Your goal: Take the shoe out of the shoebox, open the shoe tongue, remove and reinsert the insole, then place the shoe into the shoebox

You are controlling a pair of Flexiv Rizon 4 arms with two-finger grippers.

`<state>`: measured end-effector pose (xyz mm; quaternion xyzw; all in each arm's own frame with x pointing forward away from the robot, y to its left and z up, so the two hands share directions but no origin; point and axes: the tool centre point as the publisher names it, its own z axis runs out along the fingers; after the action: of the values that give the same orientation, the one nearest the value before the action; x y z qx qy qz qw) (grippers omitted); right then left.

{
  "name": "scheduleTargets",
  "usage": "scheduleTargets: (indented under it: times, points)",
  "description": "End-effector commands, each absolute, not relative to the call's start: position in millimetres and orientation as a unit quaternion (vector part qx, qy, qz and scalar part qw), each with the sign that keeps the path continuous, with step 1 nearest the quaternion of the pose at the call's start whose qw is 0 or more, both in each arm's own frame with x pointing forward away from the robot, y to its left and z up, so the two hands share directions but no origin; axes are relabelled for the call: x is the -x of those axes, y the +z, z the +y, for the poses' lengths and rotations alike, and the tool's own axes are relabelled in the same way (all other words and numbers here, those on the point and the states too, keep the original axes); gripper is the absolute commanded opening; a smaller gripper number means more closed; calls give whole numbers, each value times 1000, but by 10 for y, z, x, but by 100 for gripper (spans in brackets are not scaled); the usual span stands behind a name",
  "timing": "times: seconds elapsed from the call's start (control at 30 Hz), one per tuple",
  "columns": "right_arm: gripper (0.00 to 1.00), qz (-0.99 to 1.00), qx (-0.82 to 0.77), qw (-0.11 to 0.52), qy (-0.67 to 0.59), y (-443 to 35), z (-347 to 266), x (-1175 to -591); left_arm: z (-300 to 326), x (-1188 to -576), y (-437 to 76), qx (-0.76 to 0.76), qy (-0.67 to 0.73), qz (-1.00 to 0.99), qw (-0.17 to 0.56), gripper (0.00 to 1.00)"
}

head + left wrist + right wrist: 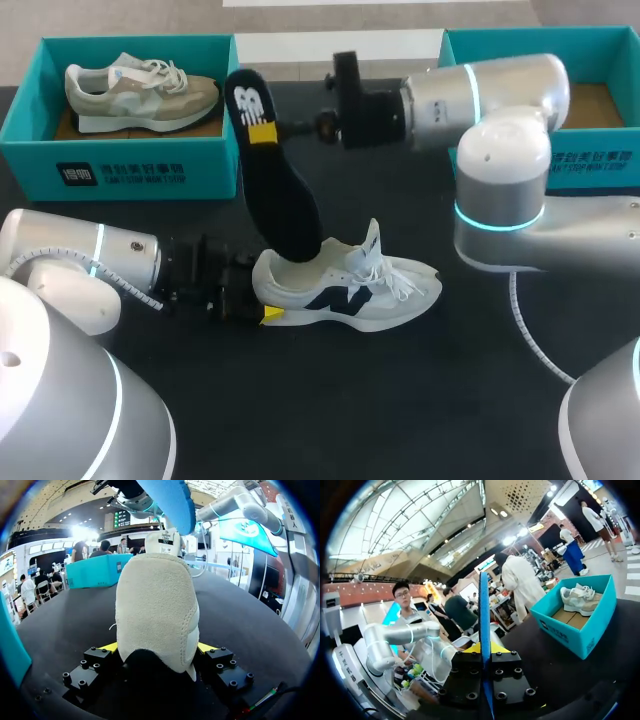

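Note:
A white sneaker (350, 285) with a dark side logo lies on its sole mid-table, toe pointing right. My left gripper (258, 295) is shut on its heel; in the left wrist view the beige heel (157, 610) fills the space between the yellow tips of that gripper (157, 647). A black insole (275, 190) hangs tilted, its lower end above the shoe's opening. My right gripper (262, 132) is shut on its upper end. The right wrist view shows the insole (484, 610) edge-on between the right gripper (484, 650). Its blue underside (172, 502) rises above the heel.
A teal shoebox (120, 165) at the back left holds a beige and grey sneaker (140, 90). A second teal shoebox (600, 160) stands back right, partly hidden behind my right arm. The right arm's cable (530, 330) trails over the table.

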<state>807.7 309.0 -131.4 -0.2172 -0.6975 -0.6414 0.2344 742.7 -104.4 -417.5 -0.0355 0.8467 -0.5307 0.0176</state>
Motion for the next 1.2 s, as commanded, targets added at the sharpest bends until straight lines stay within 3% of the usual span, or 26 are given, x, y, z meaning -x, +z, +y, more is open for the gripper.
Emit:
scheduleTargets:
  times: [0.03, 0.67, 1.2]
  points:
    - [0, -693, 230, 235, -641, -1120, 2987, -8039, -1072, -7406, -4234, 35, -530, 847, 17, 0]
    - [0, -689, 268, 258, -622, -661, 2531, -7929, -1072, -7406, -4234, 35, -530, 847, 17, 0]
    - [0, -689, 268, 258, -622, -661, 2531, -7929, -1072, -7406, -4234, 35, -530, 847, 17, 0]
